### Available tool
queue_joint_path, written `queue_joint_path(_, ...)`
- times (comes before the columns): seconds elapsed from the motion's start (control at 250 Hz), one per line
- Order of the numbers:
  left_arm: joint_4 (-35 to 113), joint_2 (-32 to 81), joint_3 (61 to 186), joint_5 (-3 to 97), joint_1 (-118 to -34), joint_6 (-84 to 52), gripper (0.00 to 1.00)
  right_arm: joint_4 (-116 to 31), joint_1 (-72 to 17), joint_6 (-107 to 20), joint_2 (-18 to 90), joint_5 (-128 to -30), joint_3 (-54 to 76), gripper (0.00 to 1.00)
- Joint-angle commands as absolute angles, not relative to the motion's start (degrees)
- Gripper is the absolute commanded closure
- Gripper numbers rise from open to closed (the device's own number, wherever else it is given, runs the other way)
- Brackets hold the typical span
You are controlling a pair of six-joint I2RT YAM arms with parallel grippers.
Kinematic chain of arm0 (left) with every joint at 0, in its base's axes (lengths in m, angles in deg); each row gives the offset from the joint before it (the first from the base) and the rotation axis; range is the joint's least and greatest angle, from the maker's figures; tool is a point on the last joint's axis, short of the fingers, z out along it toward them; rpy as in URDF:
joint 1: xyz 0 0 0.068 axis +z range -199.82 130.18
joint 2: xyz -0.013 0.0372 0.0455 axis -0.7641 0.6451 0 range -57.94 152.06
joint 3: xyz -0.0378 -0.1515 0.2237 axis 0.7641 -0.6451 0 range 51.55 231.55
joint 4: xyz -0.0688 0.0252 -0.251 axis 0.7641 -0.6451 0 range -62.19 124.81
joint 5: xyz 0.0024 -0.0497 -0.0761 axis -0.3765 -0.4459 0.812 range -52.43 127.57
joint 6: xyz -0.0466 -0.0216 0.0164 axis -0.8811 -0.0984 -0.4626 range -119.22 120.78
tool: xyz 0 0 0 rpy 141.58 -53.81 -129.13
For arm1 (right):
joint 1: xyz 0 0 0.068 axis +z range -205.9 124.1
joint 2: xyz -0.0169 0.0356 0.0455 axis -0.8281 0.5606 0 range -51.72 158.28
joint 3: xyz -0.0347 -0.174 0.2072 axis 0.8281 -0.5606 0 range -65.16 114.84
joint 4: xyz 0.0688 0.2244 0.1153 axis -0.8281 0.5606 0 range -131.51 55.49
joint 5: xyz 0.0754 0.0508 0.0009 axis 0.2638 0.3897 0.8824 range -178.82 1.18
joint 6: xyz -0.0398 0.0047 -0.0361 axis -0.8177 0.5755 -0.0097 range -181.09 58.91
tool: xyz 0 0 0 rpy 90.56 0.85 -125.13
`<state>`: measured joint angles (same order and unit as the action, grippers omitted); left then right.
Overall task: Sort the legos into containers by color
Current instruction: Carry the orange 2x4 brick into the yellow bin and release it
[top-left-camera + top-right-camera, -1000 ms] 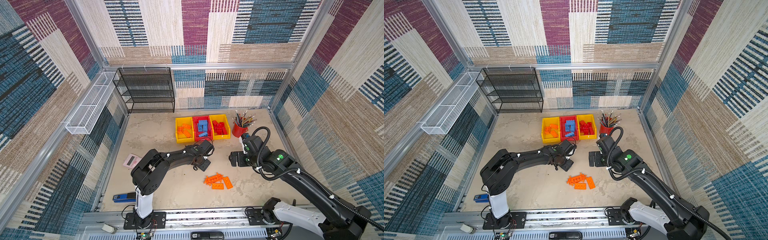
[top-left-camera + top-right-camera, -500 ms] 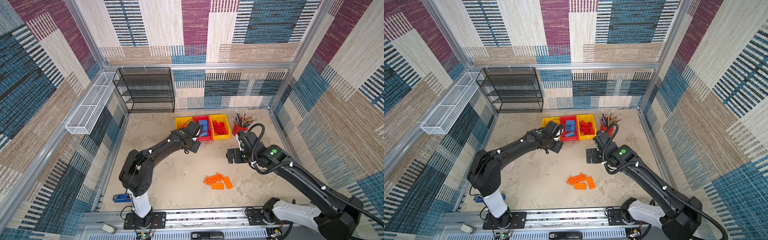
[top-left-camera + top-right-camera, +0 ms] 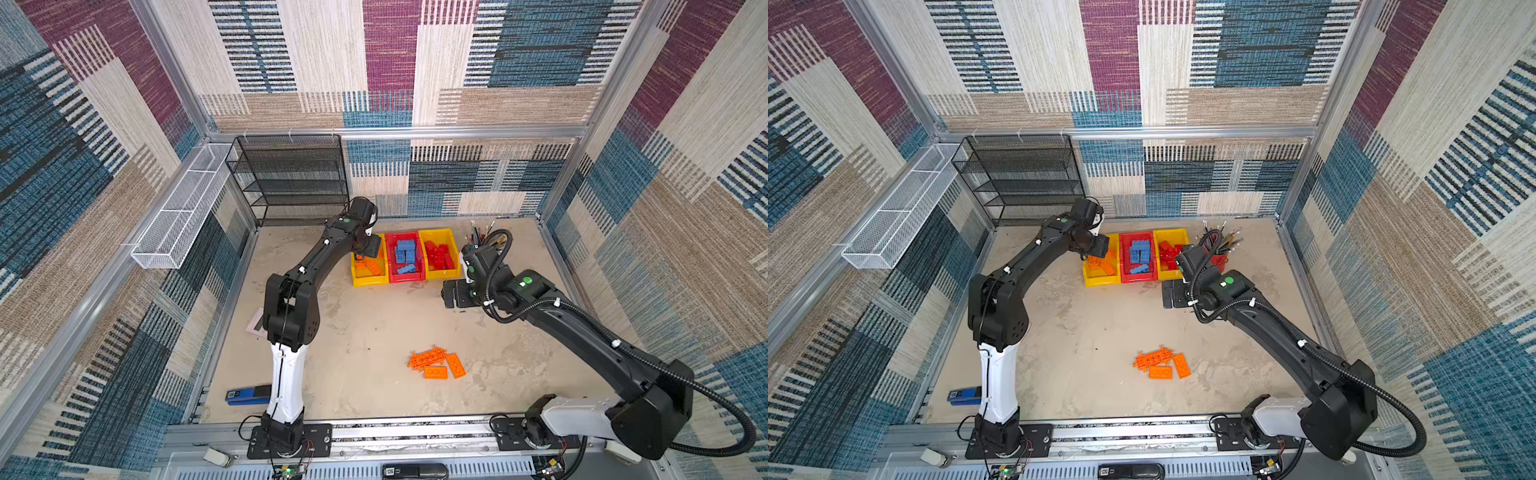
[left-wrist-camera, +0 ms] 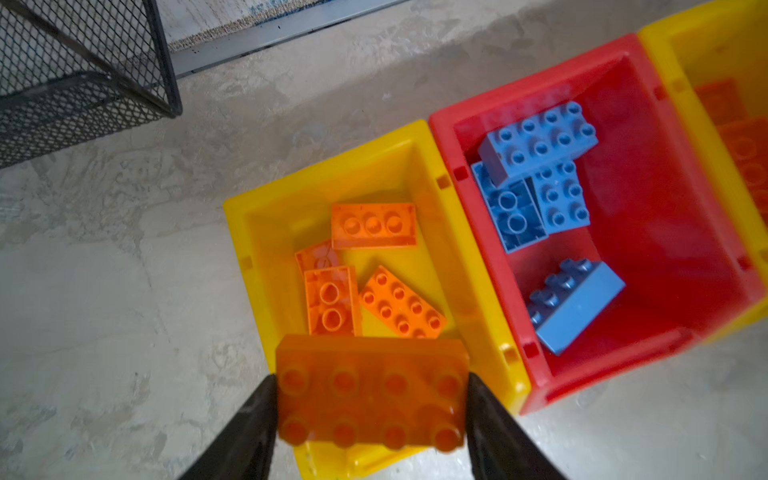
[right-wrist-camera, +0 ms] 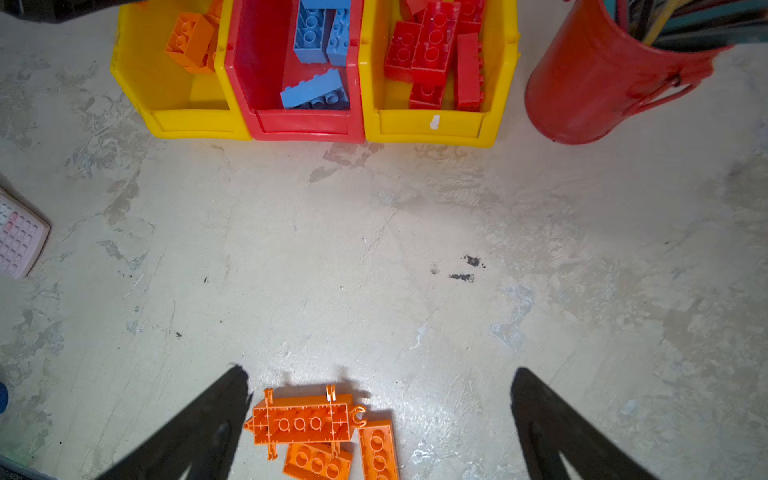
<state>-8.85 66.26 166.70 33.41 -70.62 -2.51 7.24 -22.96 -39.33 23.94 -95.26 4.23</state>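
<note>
Left hand (image 4: 371, 386): clamped shut on an orange eight-stud brick (image 4: 374, 415), fingers pinching its two short ends, studs facing the wrist cam. It's hanging right over the left yellow bin (image 4: 249, 262), brick clear of the stuff inside.

Right hand (image 5: 379, 370): fingers spread really wide, nothing between them. In both top views it hovers over bare counter (image 5: 374, 249), just in front of the right yellow bin (image 5: 432, 135).

Bins: three in a row at the back of the counter, walls touching, with the red bin (image 4: 590, 374) in the middle.

Left yellow bin contents: orange bricks (image 4: 374, 226), at least four, lying loose. One is studs up, a couple are flipped over.

Red bin contents: light blue bricks (image 4: 540, 141), roughly four, one lying on its side.

Right yellow bin contents: red bricks (image 5: 432, 45) all piled together.

Still loose: a flat orange plate (image 5: 301, 424) with toothed edges, ribbed face up, plus two small orange bricks (image 5: 318, 461) tucked against it. They sit towards the front middle of the counter, well apart from the bins.

Other stuff: red pencil cup (image 5: 594, 83) just beside the right yellow bin, pink calculator (image 5: 18, 237) off to the left side, black mesh rack (image 4: 75, 83) in the back left corner, and a white wire basket (image 3: 183, 208) on the left wall.
</note>
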Motion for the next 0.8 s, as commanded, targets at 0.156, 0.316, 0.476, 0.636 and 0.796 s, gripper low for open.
queue_joint_path(0.156,-11.47,74.41,177.4,36.3,-70.27,-1.75,0.14,6.43,-24.02,-41.71,29.08,-95.05,9.88,0.01)
queue_joint_path(0.316,-11.94,77.06,182.56,36.21,-70.07,-2.14,0.03,7.45,-24.22,-41.93,30.49,-96.62,13.1,0.01)
queue_joint_path(0.476,-13.08,75.36,183.01,35.51,-69.96,-2.12,0.01,7.54,-24.19,-42.37,30.02,-95.01,12.88,0.01)
queue_joint_path(0.636,-11.11,66.75,173.97,34.58,-70.0,-2.96,0.0,6.82,-24.19,-42.16,27.95,-90.97,9.63,0.01)
queue_joint_path(0.796,-5.98,53.33,158.37,33.67,-69.99,-4.31,0.0,6.85,-24.15,-39.86,26.12,-88.12,5.08,0.01)
